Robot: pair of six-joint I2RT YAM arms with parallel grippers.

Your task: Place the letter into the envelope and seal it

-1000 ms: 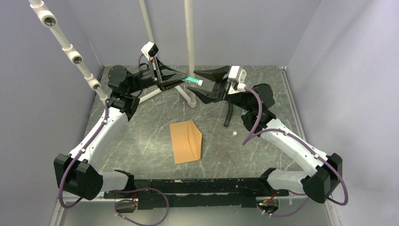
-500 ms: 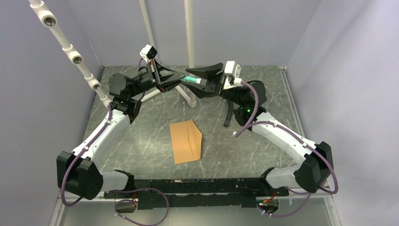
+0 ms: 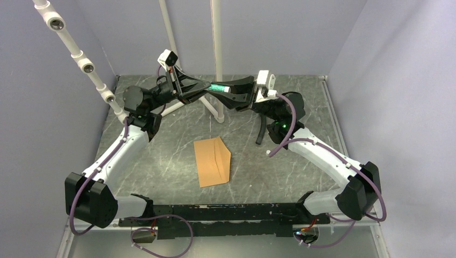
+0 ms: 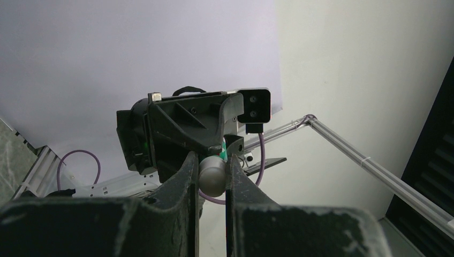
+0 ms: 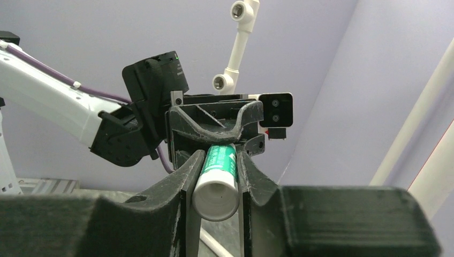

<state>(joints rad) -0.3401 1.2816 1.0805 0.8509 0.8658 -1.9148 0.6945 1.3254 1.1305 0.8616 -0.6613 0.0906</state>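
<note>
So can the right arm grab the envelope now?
Probably not right away. The right gripper is shut on the glue stick, high at the back, and the left gripper holds its other end. The envelope lies bare on the table, so the way looks free once it lets go.

matt kraft-paper envelope [image 3: 213, 161], marbled table [image 3: 161, 153]

Raised at upper centre, the left end effector [image 3: 206, 88] and right end effector [image 3: 221, 91] meet tip to tip. Each pinches one end of the same tube [image 5: 219, 163].
</note>
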